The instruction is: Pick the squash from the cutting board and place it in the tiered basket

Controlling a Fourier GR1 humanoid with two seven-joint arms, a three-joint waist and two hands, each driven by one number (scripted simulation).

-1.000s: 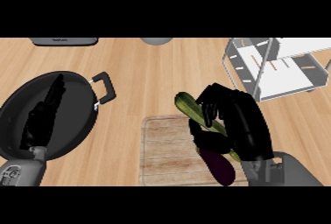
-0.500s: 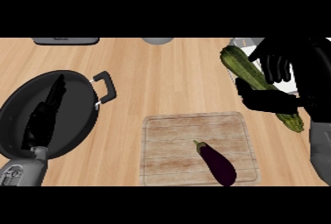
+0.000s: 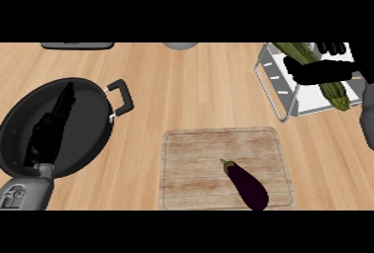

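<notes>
Holding the long green squash (image 3: pixel 336 94) round its middle, the right hand (image 3: pixel 325 69) has its fingers curled tight about it. The squash is off the cutting board (image 3: pixel 197 163) and up over the tiered basket (image 3: pixel 314 105), at the far right of the counter. It lies at a slant across the basket.

The squash looks long next to the basket. If it goes down at this slant, one end may bump the wire side. It could then stick out, tip over the edge and roll onto the counter. Letting go from too high could make it bounce out too.

No other food shows in the basket, but the hand hides part of it. The cutting board has only a purple eggplant (image 3: pixel 246 185) on it, near its lower right corner. The black pan (image 3: pixel 91 118) sits at the left. The left hand (image 3: pixel 51 128) shows over it, fingers straight and resting, holding nothing. What else is in the pan cannot be told.
</notes>
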